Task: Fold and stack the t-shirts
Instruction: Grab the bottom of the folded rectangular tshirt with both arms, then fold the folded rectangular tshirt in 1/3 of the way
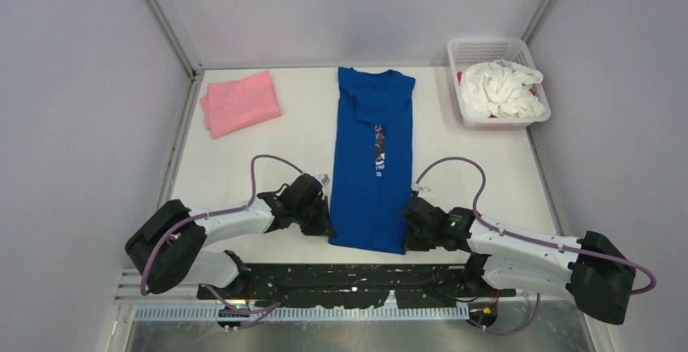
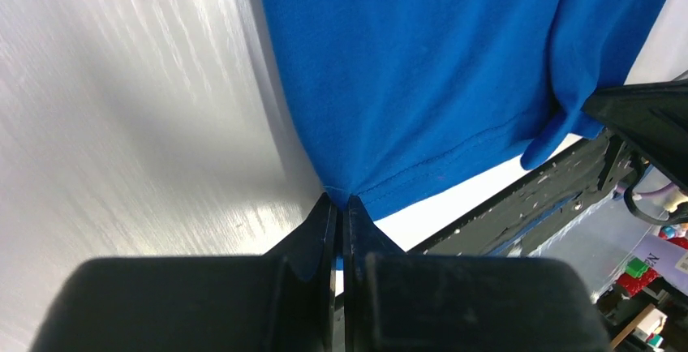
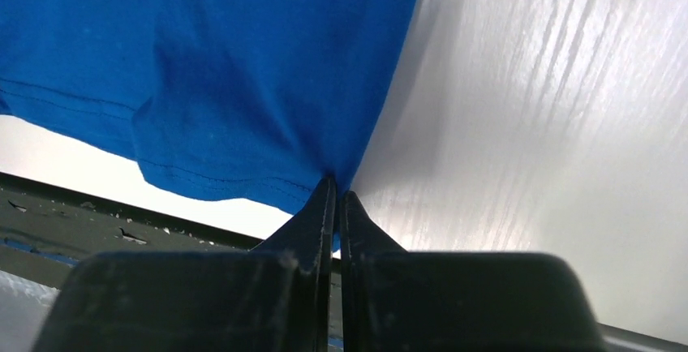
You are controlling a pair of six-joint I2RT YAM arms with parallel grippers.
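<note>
Both our grippers are clamped tight on the near hem of the royal blue t-shirt (image 1: 369, 182), the left gripper (image 2: 341, 200) at its near-left corner, the right gripper (image 3: 337, 186) at its near-right. We see it lying as a long folded strip down the middle of the table (image 1: 243, 165), collar toward the far edge. The folded pink t-shirt (image 1: 240, 102) rests by the far-left corner, a white mesh basket (image 1: 487, 45) by the far-right.

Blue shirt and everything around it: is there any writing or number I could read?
Blue shirt: a strip of print shows between its folded sides; the white lettering is too small to read.
White label at the left wrist view's right edge: dark marks, cut off, unreadable.
No other text shows.
</note>
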